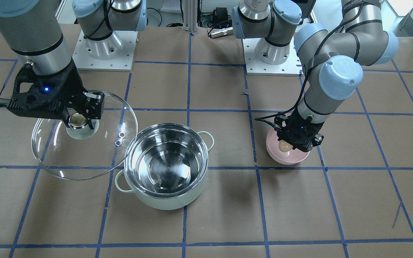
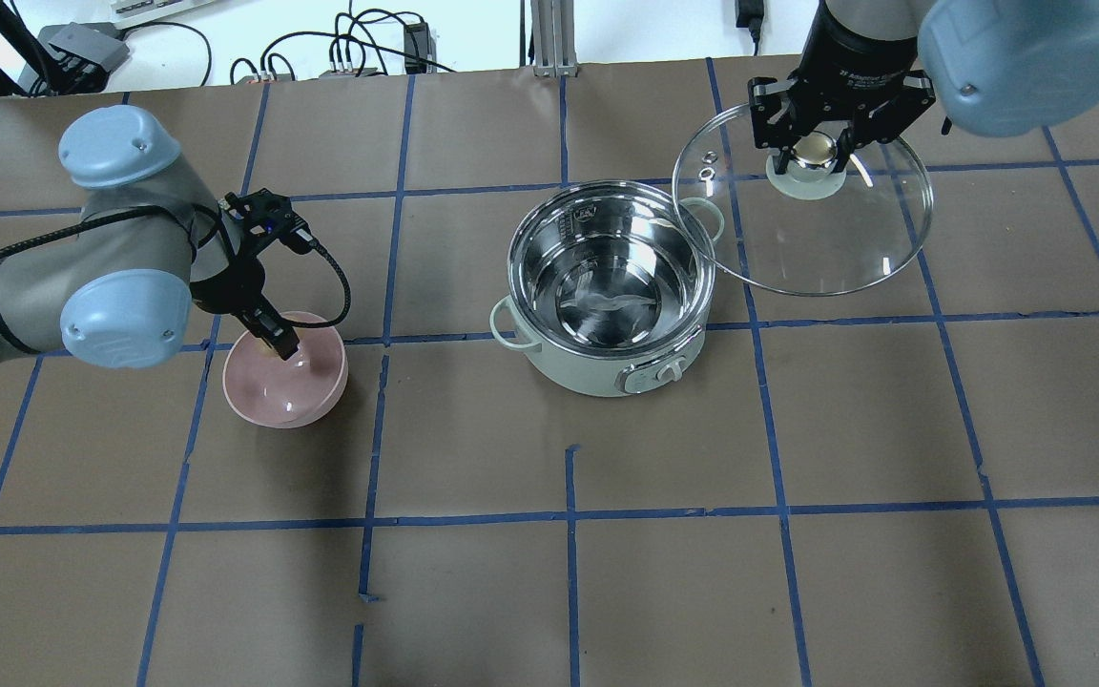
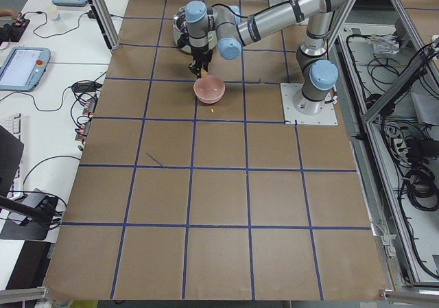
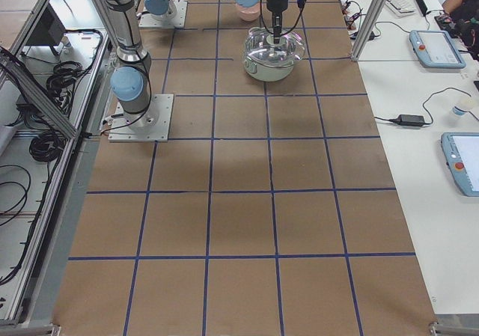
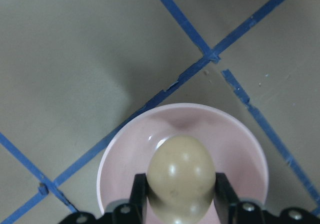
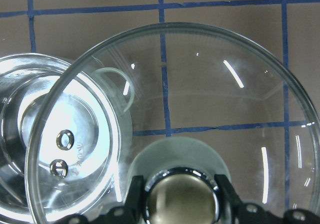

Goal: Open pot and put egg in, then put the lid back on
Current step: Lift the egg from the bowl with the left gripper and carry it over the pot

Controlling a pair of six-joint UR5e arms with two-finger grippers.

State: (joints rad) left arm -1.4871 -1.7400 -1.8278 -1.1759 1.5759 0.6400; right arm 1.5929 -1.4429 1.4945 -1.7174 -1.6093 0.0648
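The mint-green pot [image 2: 607, 367] stands open in the table's middle, its steel inside [image 1: 167, 161] bare. My right gripper [image 2: 817, 153] is shut on the beige-and-chrome knob [image 6: 181, 199] of the glass lid [image 2: 831, 258] and holds it level beside the pot, its rim overlapping the pot's edge. My left gripper [image 2: 275, 342] is shut on the light-brown egg [image 5: 181, 176], held just above the pink bowl [image 5: 240, 149]. The egg also shows in the front view [image 1: 283, 146] over the bowl [image 1: 281, 156].
Brown paper with blue tape lines [image 2: 569, 515] covers the table. The arm bases [image 1: 102, 50] stand at the robot's side. Cables and boxes [image 2: 349, 57] lie beyond the far edge. A white table with tablets [image 4: 438, 48] runs along the side opposite the arm bases.
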